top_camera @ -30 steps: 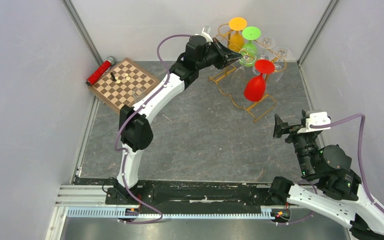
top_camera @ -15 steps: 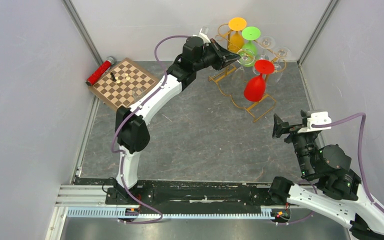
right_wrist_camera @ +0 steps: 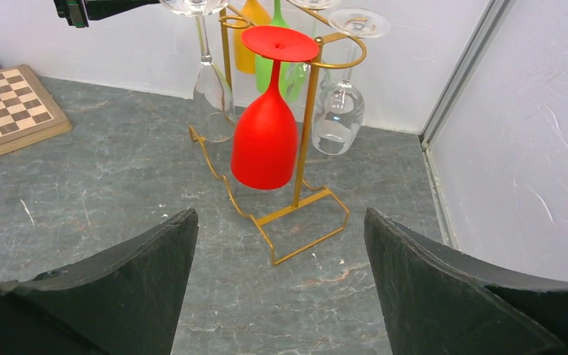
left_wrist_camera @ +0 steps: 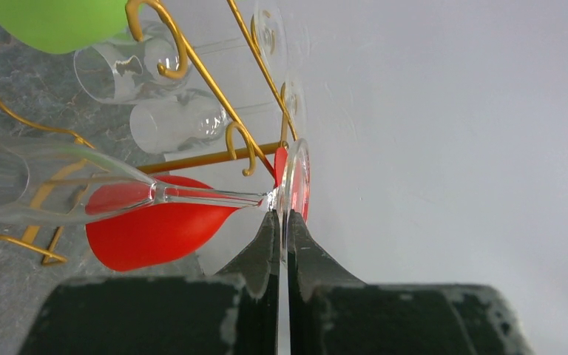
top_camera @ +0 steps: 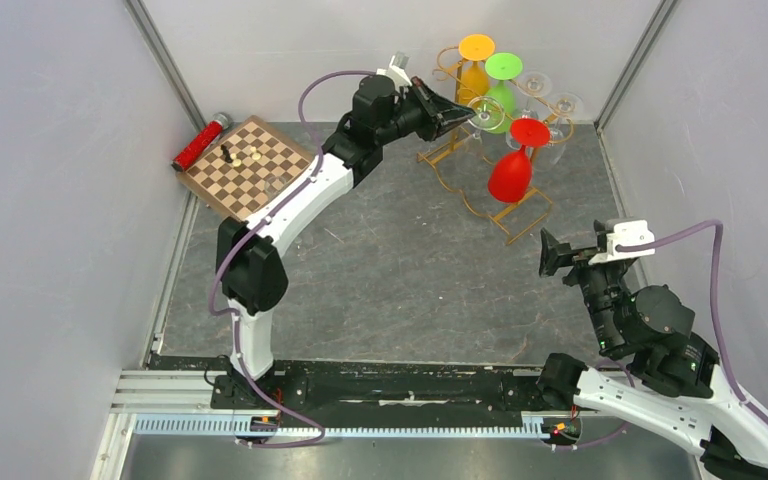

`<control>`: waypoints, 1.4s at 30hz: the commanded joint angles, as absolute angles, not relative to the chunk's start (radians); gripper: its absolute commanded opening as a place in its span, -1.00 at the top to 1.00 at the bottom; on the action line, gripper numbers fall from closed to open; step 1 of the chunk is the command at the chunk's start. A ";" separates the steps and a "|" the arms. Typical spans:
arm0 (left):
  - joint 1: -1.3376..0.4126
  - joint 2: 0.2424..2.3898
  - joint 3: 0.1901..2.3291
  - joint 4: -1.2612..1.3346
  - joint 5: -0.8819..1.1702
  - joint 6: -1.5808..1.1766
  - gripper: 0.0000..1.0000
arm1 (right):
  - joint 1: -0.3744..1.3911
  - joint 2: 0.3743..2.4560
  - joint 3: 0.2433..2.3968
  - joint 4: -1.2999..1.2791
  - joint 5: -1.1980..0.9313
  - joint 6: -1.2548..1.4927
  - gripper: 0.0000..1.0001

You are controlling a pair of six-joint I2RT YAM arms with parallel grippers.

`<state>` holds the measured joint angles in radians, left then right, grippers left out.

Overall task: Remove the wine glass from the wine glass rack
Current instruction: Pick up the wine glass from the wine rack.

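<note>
We note the left gripper pinching the foot rim of the clear stemmed wine glass. The bowl hangs down just beside the tall gold wire rack, probably so the foot slides off its hook. The right gripper is spread, empty and well apart.

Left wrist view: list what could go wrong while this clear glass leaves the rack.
The left claw pinches only the foot's edge of the clear stemmed wine glass; it may slip or pivot. Its bowl hangs close to the red wine glass and gold wire rack; a swing could knock them.
</note>
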<state>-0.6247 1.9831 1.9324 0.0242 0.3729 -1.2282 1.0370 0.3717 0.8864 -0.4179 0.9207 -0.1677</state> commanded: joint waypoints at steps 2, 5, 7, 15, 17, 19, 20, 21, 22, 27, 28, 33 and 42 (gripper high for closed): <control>-0.621 1.854 1.864 0.141 0.414 -1.272 0.95 | 1.040 0.414 0.960 -0.463 0.898 -0.103 -0.72; -0.621 1.818 1.817 0.151 0.439 -1.259 0.95 | 1.040 0.447 0.998 -0.518 0.871 -0.056 -0.72; -0.621 1.784 1.765 0.174 0.452 -1.254 0.95 | 1.040 0.471 1.023 -0.557 0.852 -0.024 -0.72; -0.621 1.606 1.532 0.219 0.513 -1.197 0.95 | 1.040 0.505 1.044 -0.605 0.752 0.081 -0.71; -0.621 1.555 1.474 0.220 0.529 -1.175 0.95 | 1.040 0.505 1.042 -0.605 0.716 0.098 -0.71; -0.622 1.505 1.413 0.217 0.546 -1.158 0.95 | 1.040 0.513 1.044 -0.616 0.692 0.120 -0.71; -0.621 1.478 1.389 0.213 0.555 -1.145 0.95 | 1.040 0.520 1.044 -0.626 0.680 0.135 -0.71; -0.621 1.450 1.362 0.205 0.562 -1.134 0.95 | 1.040 0.525 1.043 -0.636 0.671 0.148 -0.71; -0.623 1.426 1.341 0.193 0.563 -1.119 0.95 | 1.040 0.530 1.041 -0.644 0.658 0.164 -0.71; -0.624 1.301 1.228 0.128 0.586 -1.042 0.95 | 1.040 0.538 1.026 -0.658 0.605 0.248 -0.71; -0.623 1.276 1.207 0.109 0.589 -1.025 0.95 | 1.040 0.536 1.022 -0.659 0.601 0.271 -0.70; -0.624 1.166 1.112 0.019 0.598 -0.930 0.95 | 1.040 0.530 1.002 -0.664 0.555 0.340 -0.68; -0.638 1.027 1.008 -0.171 0.611 -0.752 0.95 | 1.041 0.565 0.938 -0.667 0.467 0.535 -0.64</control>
<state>-0.6254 1.0824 1.0191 -0.0967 0.5831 -0.9020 1.0370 0.5438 0.9665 -0.6754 0.5144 0.4080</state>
